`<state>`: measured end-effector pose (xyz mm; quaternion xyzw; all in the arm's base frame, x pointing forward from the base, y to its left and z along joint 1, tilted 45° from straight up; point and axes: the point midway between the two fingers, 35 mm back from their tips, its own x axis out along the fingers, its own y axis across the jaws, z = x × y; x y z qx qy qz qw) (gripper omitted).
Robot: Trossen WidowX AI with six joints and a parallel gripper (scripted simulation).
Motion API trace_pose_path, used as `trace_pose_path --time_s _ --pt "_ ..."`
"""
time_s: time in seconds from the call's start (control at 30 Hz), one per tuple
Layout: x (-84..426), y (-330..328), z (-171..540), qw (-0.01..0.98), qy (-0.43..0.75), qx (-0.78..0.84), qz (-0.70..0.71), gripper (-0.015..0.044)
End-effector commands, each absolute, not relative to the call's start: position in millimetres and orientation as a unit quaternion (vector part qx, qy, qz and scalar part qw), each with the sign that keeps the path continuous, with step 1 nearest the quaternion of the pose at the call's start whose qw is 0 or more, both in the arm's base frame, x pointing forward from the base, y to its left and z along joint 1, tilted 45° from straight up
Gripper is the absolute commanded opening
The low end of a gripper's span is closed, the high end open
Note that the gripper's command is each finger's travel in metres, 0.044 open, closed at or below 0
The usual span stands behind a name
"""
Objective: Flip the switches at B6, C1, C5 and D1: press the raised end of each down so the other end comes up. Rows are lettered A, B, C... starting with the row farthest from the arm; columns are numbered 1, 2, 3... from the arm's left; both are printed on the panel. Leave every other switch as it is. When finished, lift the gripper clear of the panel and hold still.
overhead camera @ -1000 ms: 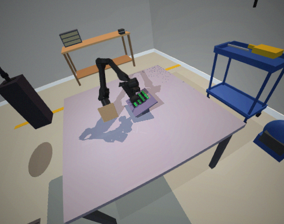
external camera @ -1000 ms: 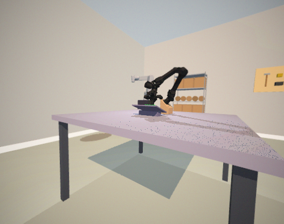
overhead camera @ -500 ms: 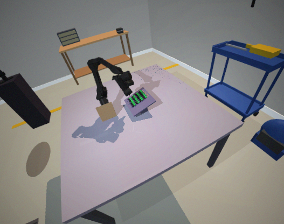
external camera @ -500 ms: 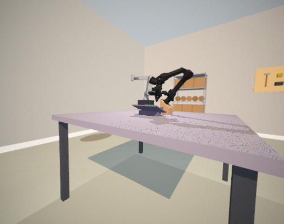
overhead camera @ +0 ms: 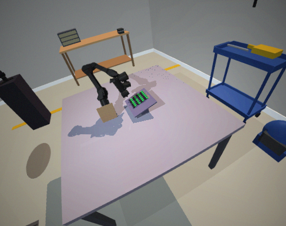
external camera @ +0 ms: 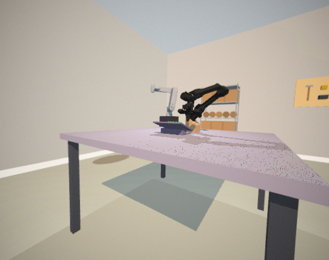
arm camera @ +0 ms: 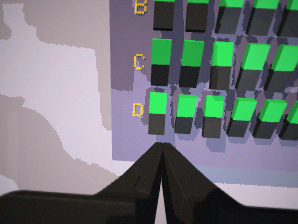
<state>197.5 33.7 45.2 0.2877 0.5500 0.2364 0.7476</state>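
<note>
The switch panel (overhead camera: 143, 104) (external camera: 170, 124) (arm camera: 122, 130) tilts on its stand, just ahead of the end effector (overhead camera: 125, 95) (external camera: 180, 110) (arm camera: 162, 149), whose fingers are pressed together, holding nothing. Its lettered rows run crosswise (each switch's long axis points away from the fingertips). Row B is cropped; yellow B, C and D are legible.

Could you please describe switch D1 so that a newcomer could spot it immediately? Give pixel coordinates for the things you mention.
On the pinkish table (overhead camera: 166, 152) (external camera: 210, 156) stands a tilted purple panel (overhead camera: 141, 110) (arm camera: 127, 140) with rows of green-and-black switches. In the wrist view, find the yellow letter D (arm camera: 137, 110); switch D1 (arm camera: 157, 114) is the first beside it, with no other switch between them.
</note>
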Motion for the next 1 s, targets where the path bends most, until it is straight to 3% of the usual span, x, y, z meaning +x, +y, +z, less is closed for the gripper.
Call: trace_pose_path --time_s 0.0,0.97 --pt "198 49 34 0.748 0.546 0.294 0.237 0.0" --pt "204 66 17 0.748 0.545 0.295 0.238 0.0"
